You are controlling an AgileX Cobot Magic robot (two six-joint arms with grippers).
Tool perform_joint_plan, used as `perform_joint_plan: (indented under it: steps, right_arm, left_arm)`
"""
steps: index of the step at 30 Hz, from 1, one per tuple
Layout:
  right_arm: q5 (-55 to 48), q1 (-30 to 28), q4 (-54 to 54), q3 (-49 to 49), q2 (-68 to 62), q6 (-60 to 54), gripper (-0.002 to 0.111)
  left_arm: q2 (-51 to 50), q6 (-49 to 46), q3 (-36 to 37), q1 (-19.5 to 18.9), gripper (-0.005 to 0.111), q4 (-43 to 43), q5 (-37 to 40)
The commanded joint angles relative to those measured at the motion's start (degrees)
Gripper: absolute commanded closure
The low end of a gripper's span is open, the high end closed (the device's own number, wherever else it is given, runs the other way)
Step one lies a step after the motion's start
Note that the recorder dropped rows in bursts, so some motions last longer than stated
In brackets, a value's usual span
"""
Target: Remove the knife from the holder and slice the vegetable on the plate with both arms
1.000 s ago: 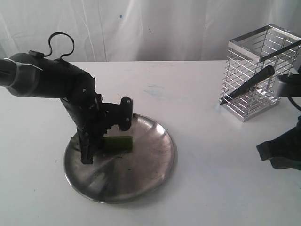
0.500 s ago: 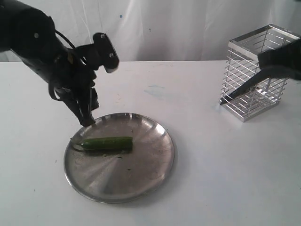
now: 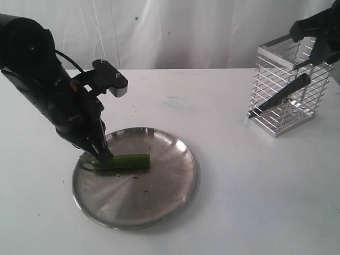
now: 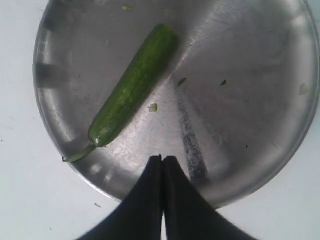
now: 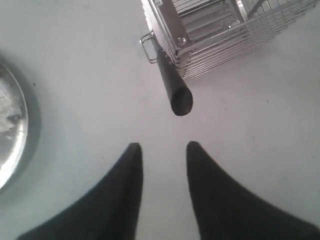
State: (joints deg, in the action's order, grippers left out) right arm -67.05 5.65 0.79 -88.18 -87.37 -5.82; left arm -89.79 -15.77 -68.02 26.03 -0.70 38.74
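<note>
The green vegetable (image 3: 126, 161) lies on the steel plate (image 3: 159, 202), its thin stem tail toward the plate's left rim. My left gripper (image 3: 102, 155) is shut and empty, with its tips well above the plate. In the left wrist view the gripper (image 4: 162, 159) stands apart from the vegetable (image 4: 135, 85). The knife (image 3: 287, 91) leans in the chrome wire holder (image 3: 276, 71), its blade tip poking out low through the wires. My right gripper (image 3: 317, 37) hovers above the holder. It is open (image 5: 162, 146), and the knife's black handle end (image 5: 176, 97) lies just ahead of its fingers.
The holder (image 5: 225, 25) stands at the back right of the white table. A white curtain hangs behind the table. The plate's rim (image 5: 10, 125) shows at the edge of the right wrist view. Small green scraps dot the plate (image 4: 240, 100).
My left arm has risen, bringing its shut tips well above the plate. My right gripper has risen from beside the holder to above it.
</note>
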Motion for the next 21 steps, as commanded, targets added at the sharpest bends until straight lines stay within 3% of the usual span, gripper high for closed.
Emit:
perform_joint_plan:
  steps: [1,13,16,21]
  right_arm:
    - [0.61,-0.05,-0.79,-0.5,-3.75,-4.56,0.051]
    - [7.32,-0.05,-3.79,-0.5,-13.28,-3.68,0.052]
    - [9.18,-0.05,-3.79,-0.5,-13.53,-3.68,0.06]
    - [8.13,-0.05,-4.14,-0.5,-13.53,-3.68,0.085]
  left_arm:
    - [0.41,0.59,0.34,-0.2,0.107,-1.43,-0.25]
    - [0.41,0.59,0.34,-0.2,0.107,-1.41,-1.42]
    - [0.41,0.59,0.34,-0.2,0.107,-1.41,-1.52]
    - [0.41,0.59,0.34,-0.2,0.107,-1.41,-2.03]
